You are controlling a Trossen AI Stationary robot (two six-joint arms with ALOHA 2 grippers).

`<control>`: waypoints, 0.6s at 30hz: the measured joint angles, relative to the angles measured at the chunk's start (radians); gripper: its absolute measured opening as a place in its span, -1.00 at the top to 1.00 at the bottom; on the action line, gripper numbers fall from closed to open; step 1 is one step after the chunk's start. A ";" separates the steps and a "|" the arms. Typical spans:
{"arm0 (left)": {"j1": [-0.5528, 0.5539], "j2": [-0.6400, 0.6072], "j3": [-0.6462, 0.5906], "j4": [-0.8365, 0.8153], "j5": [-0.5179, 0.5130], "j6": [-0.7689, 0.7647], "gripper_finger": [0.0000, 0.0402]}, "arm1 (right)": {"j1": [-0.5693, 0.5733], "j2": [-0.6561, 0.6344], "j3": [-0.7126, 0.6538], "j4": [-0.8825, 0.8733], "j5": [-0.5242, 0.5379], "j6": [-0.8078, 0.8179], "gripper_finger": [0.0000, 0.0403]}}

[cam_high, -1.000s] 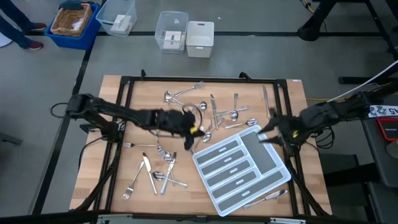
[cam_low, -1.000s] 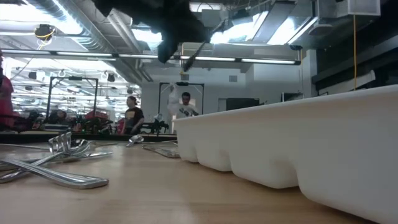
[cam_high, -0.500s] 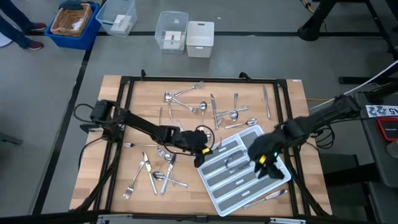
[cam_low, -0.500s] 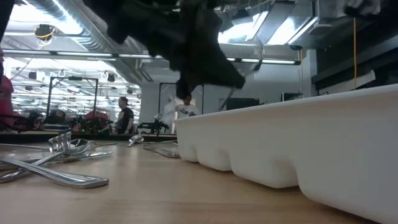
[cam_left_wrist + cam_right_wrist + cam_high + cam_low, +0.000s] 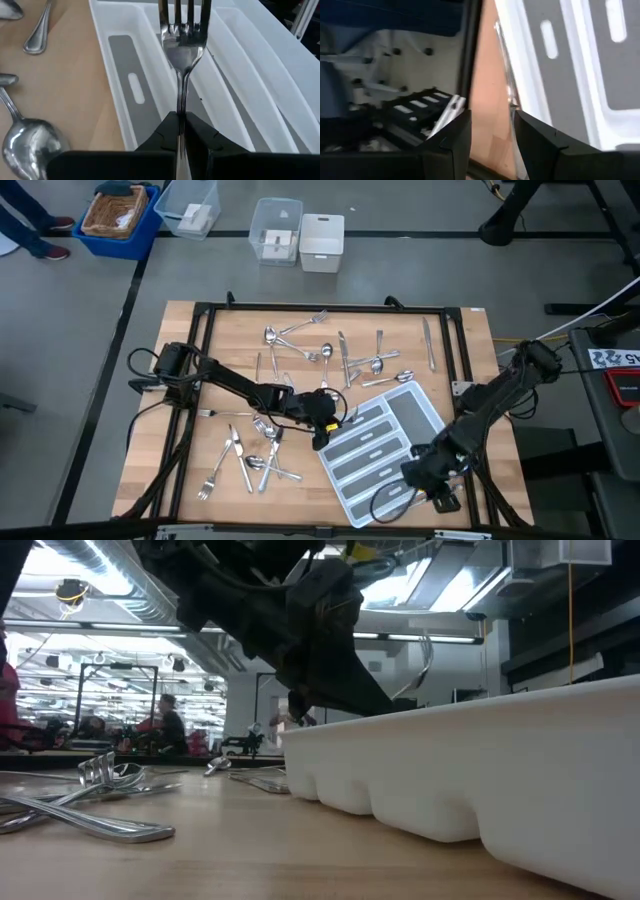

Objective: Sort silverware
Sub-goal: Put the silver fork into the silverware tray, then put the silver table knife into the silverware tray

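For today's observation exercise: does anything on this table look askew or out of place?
The tray lies askew, at an angle to the table edges. One knife lies beside the tray's near edge, by the right gripper, apart from the other cutlery.

Open-plan robotics lab: exposed ceiling ducts (image 5: 120, 590), strip lights, black-framed wooden table (image 5: 200, 330), distant workstations.

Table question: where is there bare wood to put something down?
The table's left edge strip is bare, and the near corner below the loose forks and knives. Crowded: the far middle pile of silverware and around the tray.
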 joint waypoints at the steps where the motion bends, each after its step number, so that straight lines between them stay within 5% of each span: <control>1: 0.000 0.000 0.000 0.000 0.000 0.001 0.93 | 0.017 0.012 0.000 0.001 0.021 0.010 0.25; 18: 0.001 0.002 -0.001 0.008 -0.003 -0.034 0.58 | 0.186 0.188 0.000 0.069 0.157 0.082 0.25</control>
